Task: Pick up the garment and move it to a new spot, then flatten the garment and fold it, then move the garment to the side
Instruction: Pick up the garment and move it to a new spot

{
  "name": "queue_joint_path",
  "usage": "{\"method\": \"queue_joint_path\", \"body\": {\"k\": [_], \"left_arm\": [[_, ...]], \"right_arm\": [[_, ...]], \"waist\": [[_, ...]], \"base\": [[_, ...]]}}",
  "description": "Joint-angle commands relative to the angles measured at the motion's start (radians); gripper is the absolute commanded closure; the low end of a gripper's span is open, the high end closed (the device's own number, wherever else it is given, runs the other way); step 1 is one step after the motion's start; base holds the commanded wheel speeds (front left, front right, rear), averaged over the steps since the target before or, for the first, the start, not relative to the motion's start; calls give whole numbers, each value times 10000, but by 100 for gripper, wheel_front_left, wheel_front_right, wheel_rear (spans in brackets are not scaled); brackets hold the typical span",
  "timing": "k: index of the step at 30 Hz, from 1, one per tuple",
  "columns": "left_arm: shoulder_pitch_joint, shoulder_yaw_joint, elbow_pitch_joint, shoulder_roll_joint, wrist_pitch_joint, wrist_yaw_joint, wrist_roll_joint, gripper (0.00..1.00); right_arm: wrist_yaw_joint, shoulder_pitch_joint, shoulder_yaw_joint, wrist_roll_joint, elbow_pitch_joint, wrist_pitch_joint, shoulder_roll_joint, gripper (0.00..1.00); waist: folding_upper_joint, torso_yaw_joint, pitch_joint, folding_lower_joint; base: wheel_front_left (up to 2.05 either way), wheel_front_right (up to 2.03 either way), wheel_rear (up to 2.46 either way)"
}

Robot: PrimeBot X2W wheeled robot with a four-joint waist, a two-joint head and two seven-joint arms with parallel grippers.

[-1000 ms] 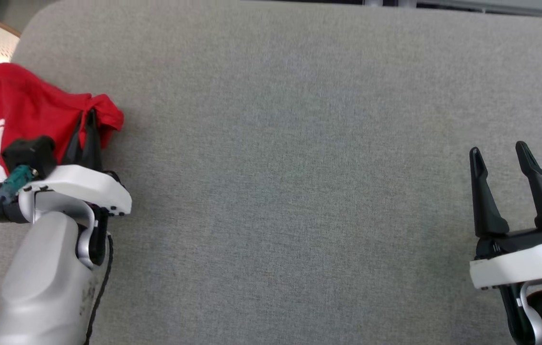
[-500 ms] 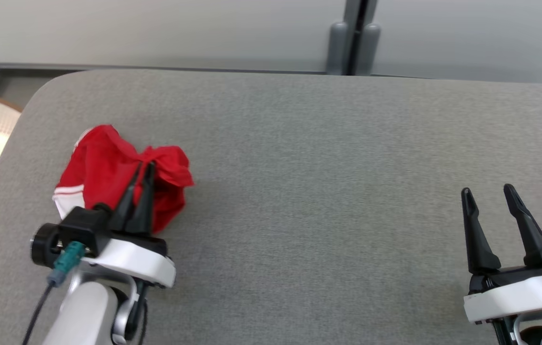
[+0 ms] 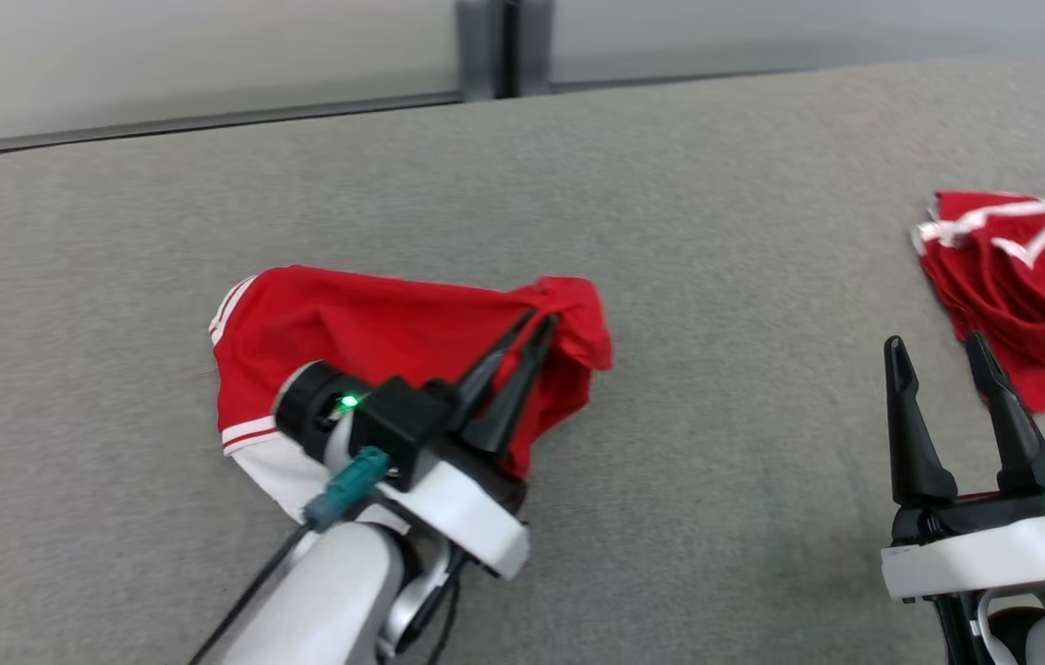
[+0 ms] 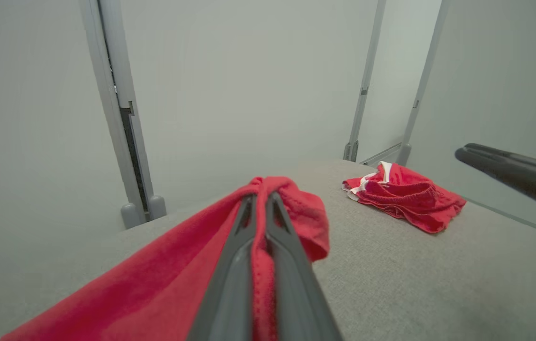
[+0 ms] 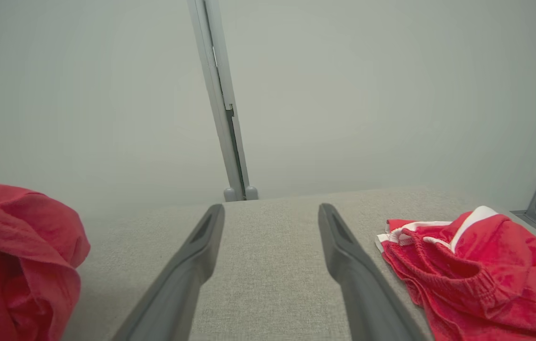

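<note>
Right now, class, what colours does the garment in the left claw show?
The garment is red with white edge stripes; head view shows it best.

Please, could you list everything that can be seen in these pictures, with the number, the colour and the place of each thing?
held garment: one, red with white stripes, left of the table's middle, one bunched end pinched by the left gripper.
other garment: one, red with white stripes, crumpled on the table at the far right, just beyond the right gripper.
table: one, grey cloth top, under both garments.
posts: three in the left wrist view, grey, upright behind the table.
wall: pale grey, behind the table.
left gripper: one, dark fingers, shut on the held garment.
right gripper: one, dark fingers, open and empty, lower right.
cable: one, black with a teal plug, at the left wrist.
</note>
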Motion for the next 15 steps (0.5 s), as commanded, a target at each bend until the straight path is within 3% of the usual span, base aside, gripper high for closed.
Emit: {"method": "queue_joint_path", "body": {"k": [1,4,10,11,13,15], "left_arm": [[-311,-246,126,-54,34,-111,91,100],[-652,-711,560,-154,139,-232,191,100],[-1106,-1416,1781,-239,306,-457,126,100],[-1133,-1502,1972,-212,331,-464,122,77],[-1210,-1645,2205,-196,269,-512,67,0],[-1231,-1815,2320,-165,122,-539,43,0]], "right_arm": [[-4,-135,-29,80,56,-156,-1,0],[-4,-220,58,183,243,-321,16,0],[-3,-321,74,538,591,-712,23,0],[-4,-340,75,567,641,-764,22,0],[-4,-345,70,608,762,-826,21,0],[-4,-347,18,614,866,-862,22,0]], "waist": [[0,-890,679,0],[0,-1442,1013,0],[0,-1882,1387,0],[0,-1898,1402,0],[0,-1894,1379,0],[0,-1800,1280,0]], "base": [[0,0,0],[0,0,0],[0,0,0],[0,0,0],[0,0,0],[0,0,0]]}}
